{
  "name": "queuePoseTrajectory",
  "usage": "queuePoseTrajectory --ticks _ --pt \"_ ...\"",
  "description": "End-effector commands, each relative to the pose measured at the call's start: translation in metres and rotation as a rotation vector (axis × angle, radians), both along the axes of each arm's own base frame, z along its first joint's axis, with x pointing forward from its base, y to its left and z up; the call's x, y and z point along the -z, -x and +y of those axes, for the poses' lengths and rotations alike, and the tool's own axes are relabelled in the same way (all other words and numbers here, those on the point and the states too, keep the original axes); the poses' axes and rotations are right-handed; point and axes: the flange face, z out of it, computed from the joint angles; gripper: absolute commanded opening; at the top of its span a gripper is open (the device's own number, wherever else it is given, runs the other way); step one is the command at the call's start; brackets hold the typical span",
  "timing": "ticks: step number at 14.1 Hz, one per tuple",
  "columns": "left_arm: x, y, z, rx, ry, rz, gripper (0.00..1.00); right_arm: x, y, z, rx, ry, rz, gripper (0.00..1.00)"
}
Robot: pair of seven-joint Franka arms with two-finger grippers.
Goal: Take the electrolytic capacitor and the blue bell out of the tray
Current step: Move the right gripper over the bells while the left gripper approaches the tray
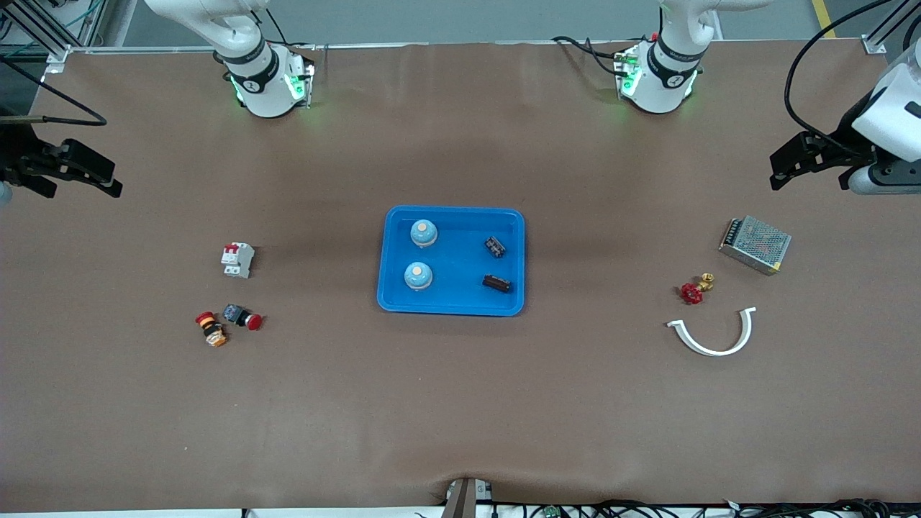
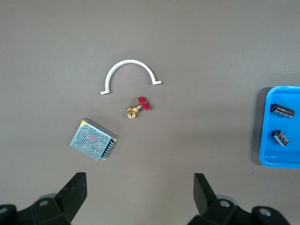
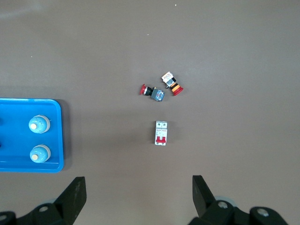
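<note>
Left arm: raised and drawn back over its end of the table, waiting. Left gripper [image 1: 784, 169] hangs over bare cloth near the table edge, fingers [image 2: 75, 190] spread wide apart, holding nothing.

Right arm: same pose, mirrored, over its own end. Right gripper [image 1: 101, 180] also stands with fingers [image 3: 75, 192] wide apart and empty.

Tray [image 1: 451, 306]: blue, rectangular, mid-table between the two arms. Contents:
- Two bells [image 1: 424, 232], pale blue domes with a light knob on top, on the tray's half toward the right arm, one nearer the front camera than the other, apart from each other.
- Two capacitors [image 1: 494, 247], dark and lying on their sides, on the half toward the left arm, likewise one nearer, apart.

Toward the left arm's end: a metal mesh box [image 1: 755, 244]; a red-handled brass valve [image 1: 695, 289] nearer the camera; a white curved clip [image 1: 712, 338] nearer still.

Toward the right arm's end: a white breaker [image 1: 237, 260] with red switches; two red push buttons [image 1: 245, 317], nearer the camera, lying close together.

View differences: the left wrist view shows only the tray's capacitor side with box, valve and clip; the right wrist view shows only the bell side with breaker and buttons. Only the front view holds both grippers and the whole tray.
</note>
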Motion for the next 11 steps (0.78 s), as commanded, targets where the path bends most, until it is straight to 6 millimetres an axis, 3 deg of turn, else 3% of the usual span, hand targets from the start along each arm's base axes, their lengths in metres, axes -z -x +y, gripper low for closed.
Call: queuePoseTrajectory --ticks 1,5,7,11 --pt "0.015 0.001 -0.001 0.000 -0.007 0.075 1.00 -0.002 0.017 0.092 0.110 0.022 0.031 1.00" --pt "0.022 0.001 -0.003 -0.001 -0.008 0.096 1.00 0.010 0.035 0.181 0.153 0.031 0.032 1.00" --pt "0.033 0.005 -0.005 -0.042 -0.004 0.120 1.00 0.024 0.038 0.214 0.151 0.034 0.031 1.00" --pt "0.049 0.010 -0.032 -0.093 -0.016 0.145 1.00 0.050 0.044 0.278 0.191 0.033 0.021 1.00"
